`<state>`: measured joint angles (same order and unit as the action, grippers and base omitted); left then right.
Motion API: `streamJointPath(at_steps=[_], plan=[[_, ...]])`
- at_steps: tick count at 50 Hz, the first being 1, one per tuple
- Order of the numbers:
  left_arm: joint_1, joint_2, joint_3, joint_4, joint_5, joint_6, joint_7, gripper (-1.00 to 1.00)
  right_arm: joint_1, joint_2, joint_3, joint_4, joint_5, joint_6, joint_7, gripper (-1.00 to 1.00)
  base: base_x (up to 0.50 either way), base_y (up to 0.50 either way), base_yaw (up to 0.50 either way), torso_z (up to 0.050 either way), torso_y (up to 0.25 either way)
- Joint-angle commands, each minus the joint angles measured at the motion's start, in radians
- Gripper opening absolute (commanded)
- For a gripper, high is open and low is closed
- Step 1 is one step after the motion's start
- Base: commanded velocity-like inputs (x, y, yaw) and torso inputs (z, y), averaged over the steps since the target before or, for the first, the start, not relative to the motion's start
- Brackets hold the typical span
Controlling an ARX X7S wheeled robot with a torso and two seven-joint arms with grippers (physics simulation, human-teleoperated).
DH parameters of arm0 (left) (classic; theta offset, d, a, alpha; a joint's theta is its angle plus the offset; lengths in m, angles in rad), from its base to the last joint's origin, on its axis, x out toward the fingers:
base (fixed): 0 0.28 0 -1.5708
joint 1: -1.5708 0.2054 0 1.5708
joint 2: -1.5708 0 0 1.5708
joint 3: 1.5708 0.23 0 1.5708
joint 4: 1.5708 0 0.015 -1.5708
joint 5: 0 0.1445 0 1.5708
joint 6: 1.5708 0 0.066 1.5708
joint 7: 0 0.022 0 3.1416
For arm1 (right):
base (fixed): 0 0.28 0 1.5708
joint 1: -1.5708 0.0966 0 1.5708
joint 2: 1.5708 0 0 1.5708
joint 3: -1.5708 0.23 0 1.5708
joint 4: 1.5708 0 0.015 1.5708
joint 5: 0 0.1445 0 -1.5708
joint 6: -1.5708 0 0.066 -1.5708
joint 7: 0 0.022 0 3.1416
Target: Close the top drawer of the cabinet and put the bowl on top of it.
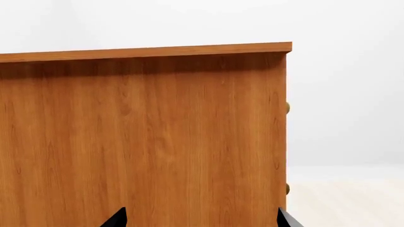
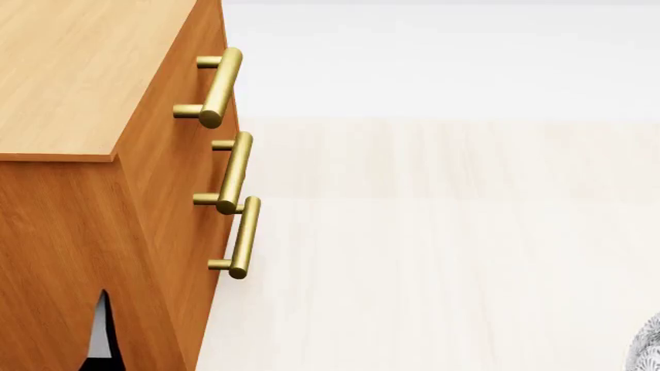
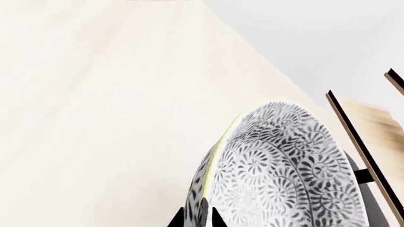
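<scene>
The orange-brown cabinet (image 2: 73,69) fills the left of the head view, its flat top bare. The top drawer (image 2: 194,86), with its brass bar handle (image 2: 219,83), looks flush with the two drawers below it. My left gripper (image 1: 202,222) is open, its tips spread wide and facing the cabinet's side panel (image 1: 145,137) with nothing between them; one of its fingers (image 2: 101,332) shows low beside that side. My right gripper (image 3: 200,218) is shut on the rim of the white, grey-flowered bowl (image 3: 284,175), which stands on edge above the floor. Only a sliver of the bowl (image 2: 648,348) shows in the head view's bottom right corner.
Pale wooden floor (image 2: 443,232) stretches to the right of the cabinet's front. A pale wooden shelf on dark framing (image 3: 366,123) stands behind the bowl in the right wrist view. Two lower brass handles (image 2: 235,174) (image 2: 246,238) jut from the cabinet front.
</scene>
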<state>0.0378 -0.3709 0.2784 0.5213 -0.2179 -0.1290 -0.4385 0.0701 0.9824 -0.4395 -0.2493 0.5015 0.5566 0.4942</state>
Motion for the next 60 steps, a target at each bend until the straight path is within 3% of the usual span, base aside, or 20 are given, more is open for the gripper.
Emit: streamJointPath(at_steps=[1,19,29,38,48,60], plan=[[0.000,-0.003,0.000,-0.001,-0.003,0.003,-0.002,1.00,-0.002,-0.002,0.004,0.002,0.001,-0.004,0.000,-1.00,0.00,0.00,0.00,0.000,0.000],[-0.004,-0.007,0.006,-0.005,-0.018,-0.005,0.001,1.00,0.054,0.066,0.139,-0.188,0.128,0.054,0.059,-1.00,0.00,0.00,0.00,0.000,0.000],[-0.003,-0.014,-0.003,-0.012,-0.060,0.012,0.023,1.00,0.468,0.033,0.213,-0.312,0.372,0.439,0.156,-1.00,0.00,0.00,0.00,0.025,0.100],[-0.004,-0.018,-0.010,-0.011,-0.088,0.011,0.031,1.00,0.873,-0.087,0.148,-0.301,0.473,0.716,0.199,-1.00,0.00,0.00,0.00,0.033,0.137],[0.001,-0.019,-0.015,-0.020,-0.111,0.026,0.043,1.00,1.151,-0.223,0.071,-0.212,0.491,0.857,0.222,-1.00,0.00,0.00,0.00,0.033,0.138],[-0.006,-0.022,-0.010,-0.022,-0.090,0.027,0.031,1.00,1.445,-0.389,-0.040,-0.023,0.437,0.911,0.207,-1.00,0.00,0.00,0.00,0.015,0.053]])
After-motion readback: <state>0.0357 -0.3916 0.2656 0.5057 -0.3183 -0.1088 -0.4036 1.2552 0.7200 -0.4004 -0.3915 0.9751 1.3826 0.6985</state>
